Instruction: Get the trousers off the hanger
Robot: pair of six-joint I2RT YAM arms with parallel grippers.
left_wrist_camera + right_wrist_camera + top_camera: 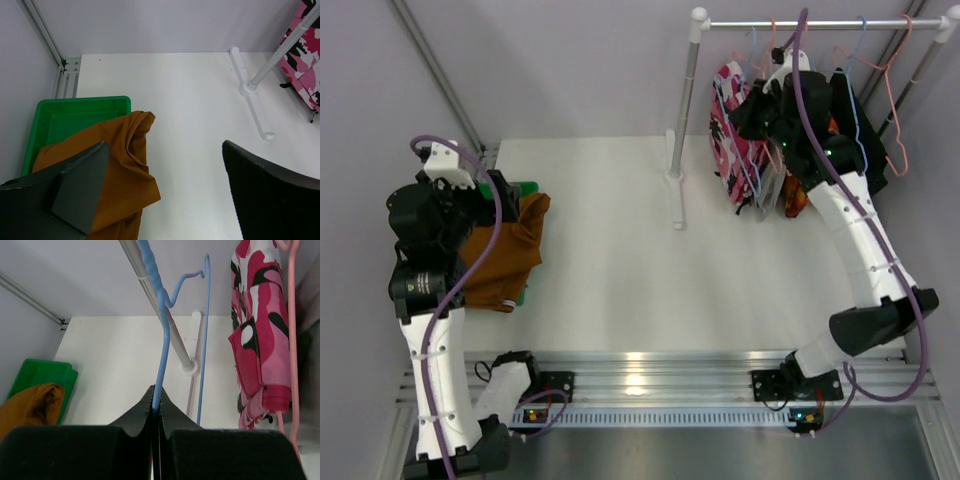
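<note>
The rust-brown trousers (505, 250) (120, 170) lie crumpled over the green tray (75, 107) at the table's left, spilling onto the tabletop. My left gripper (510, 200) (165, 150) hovers high above them, open, with nothing between its fingers. The pink-red-white-black camouflage trousers (735, 150) (260, 340) hang folded on a hanger on the rack. My right gripper (767, 110) (156, 402) is up at the rack, shut on the wire of a bare blue hanger (162, 340) that hooks over the rail. A grey garment (767, 188) hangs behind my arm, mostly hidden.
The white rack has its rail (820, 22) along the back right and its post (682, 130) with a foot on the table. Pink hangers (890, 90), a black garment (855, 120) and an orange-patterned one (795, 200) also hang there.
</note>
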